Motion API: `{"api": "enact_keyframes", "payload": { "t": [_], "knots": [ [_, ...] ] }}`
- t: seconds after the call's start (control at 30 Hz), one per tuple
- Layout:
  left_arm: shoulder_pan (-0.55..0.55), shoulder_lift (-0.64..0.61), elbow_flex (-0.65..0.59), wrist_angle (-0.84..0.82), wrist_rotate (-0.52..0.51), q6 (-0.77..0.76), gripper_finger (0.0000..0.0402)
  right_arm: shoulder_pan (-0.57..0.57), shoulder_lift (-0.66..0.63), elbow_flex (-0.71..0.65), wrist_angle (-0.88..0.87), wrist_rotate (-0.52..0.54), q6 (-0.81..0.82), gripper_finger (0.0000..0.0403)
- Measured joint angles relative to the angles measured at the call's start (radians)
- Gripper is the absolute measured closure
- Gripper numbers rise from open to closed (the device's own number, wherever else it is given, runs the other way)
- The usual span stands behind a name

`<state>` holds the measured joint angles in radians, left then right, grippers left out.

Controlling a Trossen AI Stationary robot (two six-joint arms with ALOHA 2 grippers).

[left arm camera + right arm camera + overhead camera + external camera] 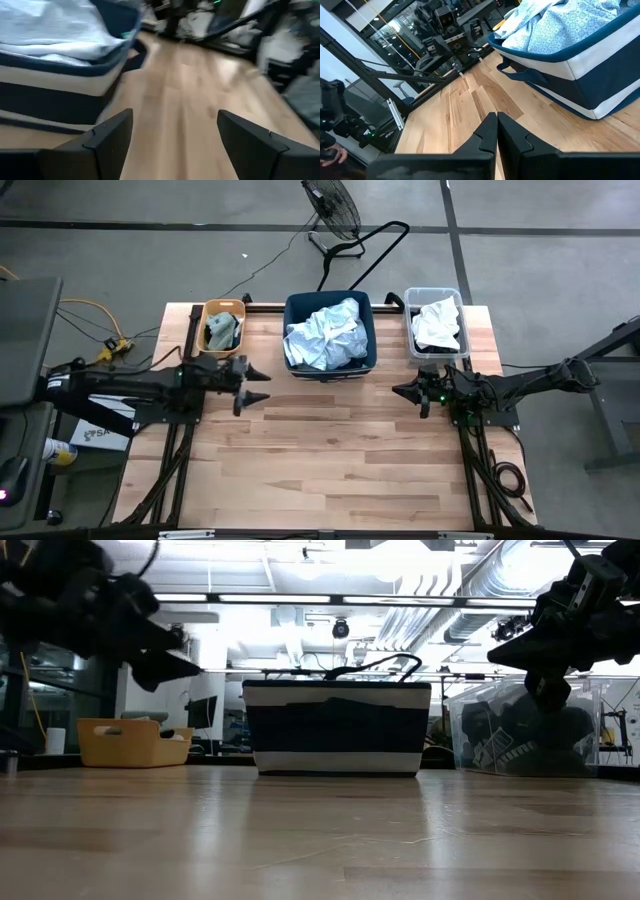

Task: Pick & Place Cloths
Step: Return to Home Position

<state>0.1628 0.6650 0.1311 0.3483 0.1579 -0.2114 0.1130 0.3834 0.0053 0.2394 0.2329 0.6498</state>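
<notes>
Left gripper [258, 385]: fingers apart, empty, over the surface [330, 450]. Far edge: orange bin [224, 303], grey-green cloth [222, 332] inside; navy bin [330, 296], pale blue cloth [325, 335]; clear bin [433, 291], white cloth [437, 325]. Right gripper [400, 391]: fingers together, empty. Sorting looks done; next, presumably, both arms retract home.

You have a grey floor [560, 250] around your wooden table [330, 460], a black fan [333, 207] beyond it, strip lights [300, 598] overhead.
</notes>
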Motion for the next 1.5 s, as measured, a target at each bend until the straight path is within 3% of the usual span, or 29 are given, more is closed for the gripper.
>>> {"api": "enact_keyframes", "payload": {
  "t": [0.23,0.7,0.97,1.5],
  "knots": [
    [0.000,-0.257,-0.081,-0.060,0.126,-0.008,0.0117,0.000,0.000,0.000,0.000,0.000,0.000,0.0400],
    [0.000,-0.533,-0.116,-0.289,0.122,-0.002,0.0117,0.000,0.000,0.000,0.000,0.000,0.000,0.0400],
    [0.000,-0.595,-0.118,-0.292,0.120,-0.003,0.0117,0.000,0.000,0.000,0.000,0.000,0.000,0.0400],
    [0.000,-0.597,-0.119,-0.294,0.117,-0.011,0.0117,0.000,0.000,0.000,0.000,0.000,0.000,0.0400]
  ]
}}
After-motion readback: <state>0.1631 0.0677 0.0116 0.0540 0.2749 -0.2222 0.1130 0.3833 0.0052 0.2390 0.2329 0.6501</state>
